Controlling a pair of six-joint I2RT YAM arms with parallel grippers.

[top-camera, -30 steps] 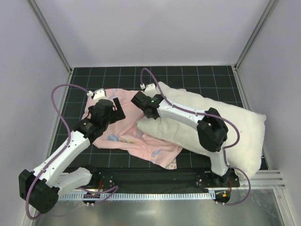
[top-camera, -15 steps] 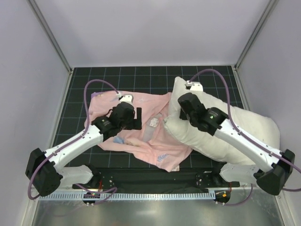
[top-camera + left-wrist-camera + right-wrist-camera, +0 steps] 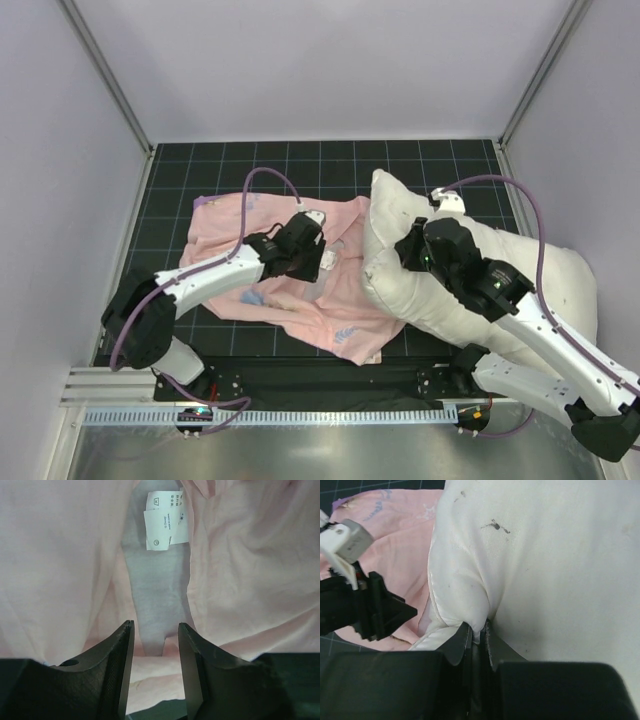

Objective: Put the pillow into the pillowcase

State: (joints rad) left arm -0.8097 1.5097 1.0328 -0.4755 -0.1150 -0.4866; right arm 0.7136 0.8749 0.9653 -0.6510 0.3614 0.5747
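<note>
The pink pillowcase [image 3: 265, 290] lies crumpled on the mat, left of centre, pale inside up. The plump white pillow [image 3: 530, 280] lies at the right, its left end raised against the pillowcase. My left gripper [image 3: 326, 264] hovers low over the pillowcase's right part. In the left wrist view its jaws [image 3: 156, 640] stand apart over a fold of pink cloth [image 3: 240, 580], below a white care label [image 3: 165, 520]. My right gripper [image 3: 402, 252] is shut on a pinch of pillow fabric [image 3: 479, 630] at the pillow's [image 3: 560, 555] left end. The pillowcase [image 3: 395, 550] lies beyond it.
A black gridded mat [image 3: 250, 170] covers the floor, walled by pale panels with metal posts [image 3: 105, 80]. An aluminium rail [image 3: 300, 415] runs along the near edge. Purple cables [image 3: 265, 180] loop over both arms. The left arm's wrist [image 3: 365, 610] shows close beside the pillow.
My left arm swept right across the pillowcase towards the pillow, its jaws narrowing. My right gripper closed on the pillow's left end and drew it rightward, so that end now stands raised.
</note>
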